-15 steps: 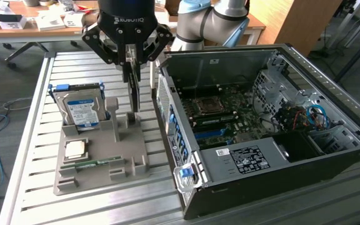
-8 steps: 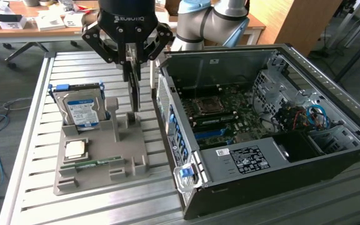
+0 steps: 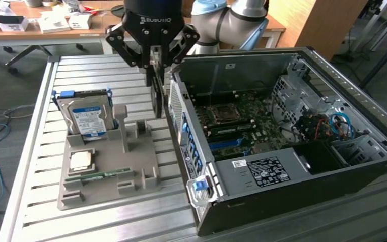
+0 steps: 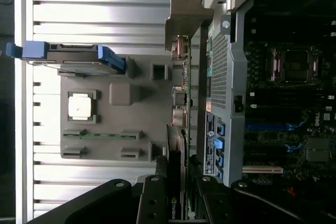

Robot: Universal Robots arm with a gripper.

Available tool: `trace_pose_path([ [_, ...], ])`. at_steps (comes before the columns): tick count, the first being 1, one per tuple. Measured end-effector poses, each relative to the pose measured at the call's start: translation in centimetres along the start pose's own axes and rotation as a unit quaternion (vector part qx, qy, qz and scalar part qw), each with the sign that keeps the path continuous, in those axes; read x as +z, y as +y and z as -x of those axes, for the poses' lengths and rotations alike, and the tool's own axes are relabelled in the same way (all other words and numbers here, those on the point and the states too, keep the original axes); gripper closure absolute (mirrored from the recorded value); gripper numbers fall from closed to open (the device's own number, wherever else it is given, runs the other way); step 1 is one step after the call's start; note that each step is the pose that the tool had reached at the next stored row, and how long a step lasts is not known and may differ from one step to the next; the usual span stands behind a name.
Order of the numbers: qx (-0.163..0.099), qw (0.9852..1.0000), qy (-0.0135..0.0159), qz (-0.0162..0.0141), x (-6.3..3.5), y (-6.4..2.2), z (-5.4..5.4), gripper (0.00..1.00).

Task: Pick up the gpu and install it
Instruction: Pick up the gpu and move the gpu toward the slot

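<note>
While the gpu (image 3: pixel 156 98) is hanging edge-on in the air between the grey parts holder (image 3: pixel 139 166) and the open computer case (image 3: pixel 261 176), the hand (image 3: pixel 154 65) is pinching one end of it from both sides, its fingers pressed onto the card rather than spread. In the wrist view the silvery end bracket (image 4: pixel 184 9) is sitting at the card's far end, away from the hand and near a corner of the case. By the look of things, the pick-up is done. The card is hanging off the holder, where the hard drive (image 3: pixel 89 118), a square processor chip (image 3: pixel 81 160) and the green memory stick (image 3: pixel 99 176) are resting above the slatted tabletop (image 3: pixel 36 151). The installing is left to do, as the card is hovering outside the case and not over the motherboard (image 3: pixel 237 118). Which slot is waiting for it is hard to make out, and the card's lower edge is blending into shadow against the case wall.
</note>
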State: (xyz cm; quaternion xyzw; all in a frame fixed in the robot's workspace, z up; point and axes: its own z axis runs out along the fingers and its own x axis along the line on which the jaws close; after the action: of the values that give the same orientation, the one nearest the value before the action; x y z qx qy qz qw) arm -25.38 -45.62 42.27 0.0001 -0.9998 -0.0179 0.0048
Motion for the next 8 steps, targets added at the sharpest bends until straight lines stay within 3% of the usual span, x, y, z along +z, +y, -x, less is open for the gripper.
trace_pose_path([
  [8, 0.0, 1.0, 0.0001, 0.0006, -0.03, 0.0, 3.4, 0.74],
])
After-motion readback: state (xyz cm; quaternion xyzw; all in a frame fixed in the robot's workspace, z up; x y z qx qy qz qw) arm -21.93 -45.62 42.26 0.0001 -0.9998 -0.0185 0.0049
